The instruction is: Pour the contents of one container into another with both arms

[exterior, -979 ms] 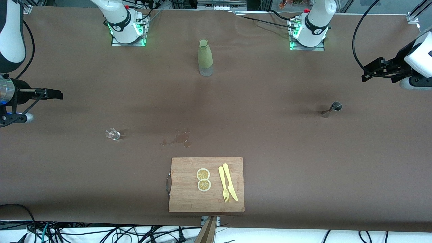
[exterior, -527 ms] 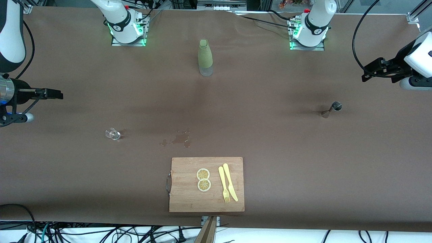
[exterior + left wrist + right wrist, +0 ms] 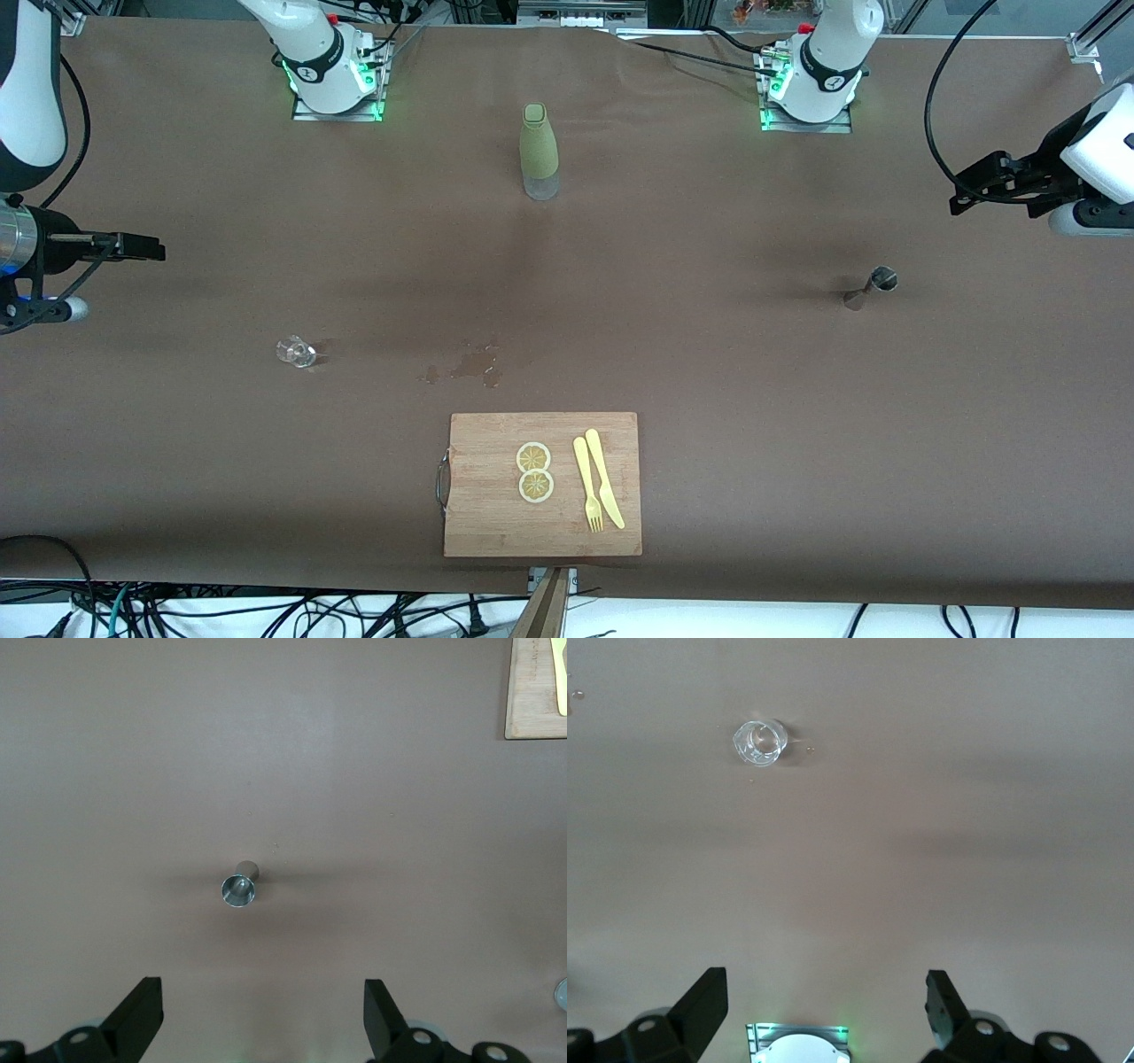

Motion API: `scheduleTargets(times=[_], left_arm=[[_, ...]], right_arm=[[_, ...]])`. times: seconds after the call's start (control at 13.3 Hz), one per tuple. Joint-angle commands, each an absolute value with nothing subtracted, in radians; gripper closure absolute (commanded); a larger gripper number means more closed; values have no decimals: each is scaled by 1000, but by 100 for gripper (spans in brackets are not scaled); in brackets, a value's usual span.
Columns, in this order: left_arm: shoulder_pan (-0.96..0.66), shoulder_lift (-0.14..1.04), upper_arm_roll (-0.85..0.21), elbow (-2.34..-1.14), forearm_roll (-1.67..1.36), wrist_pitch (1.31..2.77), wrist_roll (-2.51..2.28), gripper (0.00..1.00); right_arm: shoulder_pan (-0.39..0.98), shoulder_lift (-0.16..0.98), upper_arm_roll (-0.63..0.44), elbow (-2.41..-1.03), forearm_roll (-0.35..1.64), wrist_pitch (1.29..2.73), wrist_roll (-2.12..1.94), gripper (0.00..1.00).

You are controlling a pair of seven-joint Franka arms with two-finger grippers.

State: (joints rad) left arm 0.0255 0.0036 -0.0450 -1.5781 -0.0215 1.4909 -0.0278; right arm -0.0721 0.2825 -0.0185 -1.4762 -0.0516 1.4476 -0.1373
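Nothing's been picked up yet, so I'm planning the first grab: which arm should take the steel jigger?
Probably the left. The jigger stands toward the left arm's end of the table, and the open left gripper hangs over the table beside it. The right gripper, also open, is nearer the glass cup.

Robotics lab: arm bases point(image 3: 335, 75) bolted to brown-covered table point(image 3: 709, 399), loose cables point(image 3: 266, 611) below table's edge, aluminium frame point(image 3: 1085, 44) at table's corner.

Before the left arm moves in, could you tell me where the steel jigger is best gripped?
Probably at the narrow waist of the steel jigger, approaching from the side: it stands upright on the table, round rim up, so a sideways grip likely keeps it level. The left gripper hangs open above it.
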Motion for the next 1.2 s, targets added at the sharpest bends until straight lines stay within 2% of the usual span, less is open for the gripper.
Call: scheduleTargets(times=[0.0, 0.75, 1.13], left_arm=[[28, 8, -49, -1571, 2, 1482, -11, 0], [34, 14, -49, -1569, 2, 1477, -17, 0], [35, 8, -54, -1609, 2, 1491, -17, 0]], right_arm=[[-80, 291, -15, -1474, -61, 1465, -213, 0], [-94, 365, -17, -1476, -63, 1512, -382, 0], [-123, 413, -15, -1470, -49, 1512, -454, 0]])
